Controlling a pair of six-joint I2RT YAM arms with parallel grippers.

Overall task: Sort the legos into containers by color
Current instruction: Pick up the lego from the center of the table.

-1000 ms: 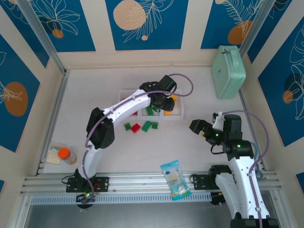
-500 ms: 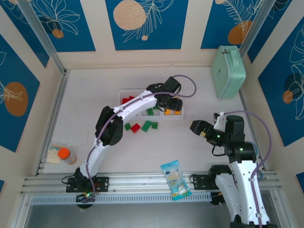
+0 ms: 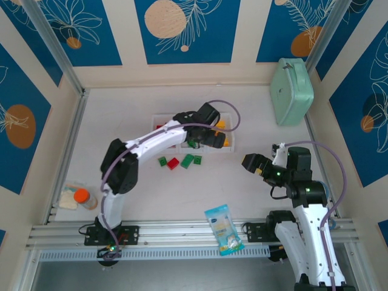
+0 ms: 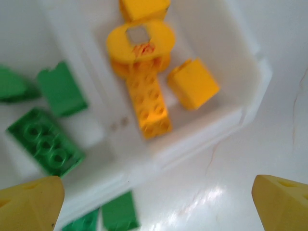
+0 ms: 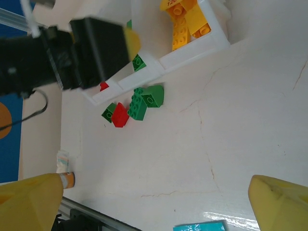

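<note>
The containers point(image 3: 182, 145) are three joined white bins at mid-table. Several yellow legos point(image 4: 147, 98) lie in the right bin point(image 4: 250, 82), and green legos point(image 4: 45, 142) lie in the middle one. A red lego point(image 3: 159, 128) shows in the left bin. My left gripper point(image 3: 212, 140) hovers over the bins' front rim, open and empty point(image 4: 156, 207). In front of the bins, on the table, lie a red lego point(image 5: 119, 115) and green legos point(image 5: 144, 98). My right gripper point(image 3: 250, 163) hangs open and empty point(image 5: 154, 204) to the right of the loose legos.
A mint-green case point(image 3: 291, 91) stands at the back right. A blue-and-white snack packet point(image 3: 224, 229) lies near the front rail. An orange-capped bottle point(image 3: 83, 197) sits at the front left. The left arm point(image 3: 151, 139) reaches over the table's left half.
My left gripper has gone from partly open to wide open above the right bin and drawn back a little to the left. The right arm has barely moved.
</note>
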